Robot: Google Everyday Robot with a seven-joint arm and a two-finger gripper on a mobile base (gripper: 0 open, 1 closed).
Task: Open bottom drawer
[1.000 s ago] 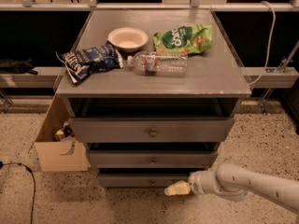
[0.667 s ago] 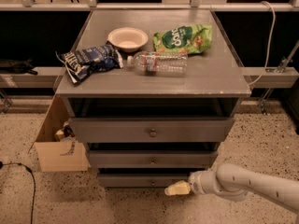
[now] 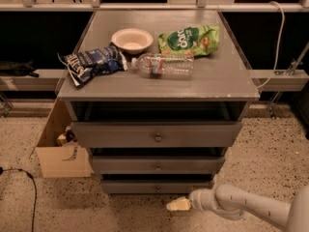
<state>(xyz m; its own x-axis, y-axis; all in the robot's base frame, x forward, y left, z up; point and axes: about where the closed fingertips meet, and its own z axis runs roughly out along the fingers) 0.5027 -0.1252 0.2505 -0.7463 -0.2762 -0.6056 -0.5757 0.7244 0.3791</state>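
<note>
Arm point(image 3: 251, 206) behind the hand point(image 3: 177, 205), near the bottom drawer point(image 3: 130, 186), is cropped.

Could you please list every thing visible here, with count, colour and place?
cabinet: 1, grey, centre
bowl: 1, cream, cabinet top, rear
green bag: 1, green, right of bowl
blue bag: 1, dark blue, top's left side
bottle: 1, clear, lying before bowl
bottom drawer: 1, grey, lowest
other drawers: 2, grey, above it
cardboard box: 1, brown, floor, left of cabinet
gripper: 1, cream, low, before bottom drawer
arm: 1, light grey, lower right
</note>
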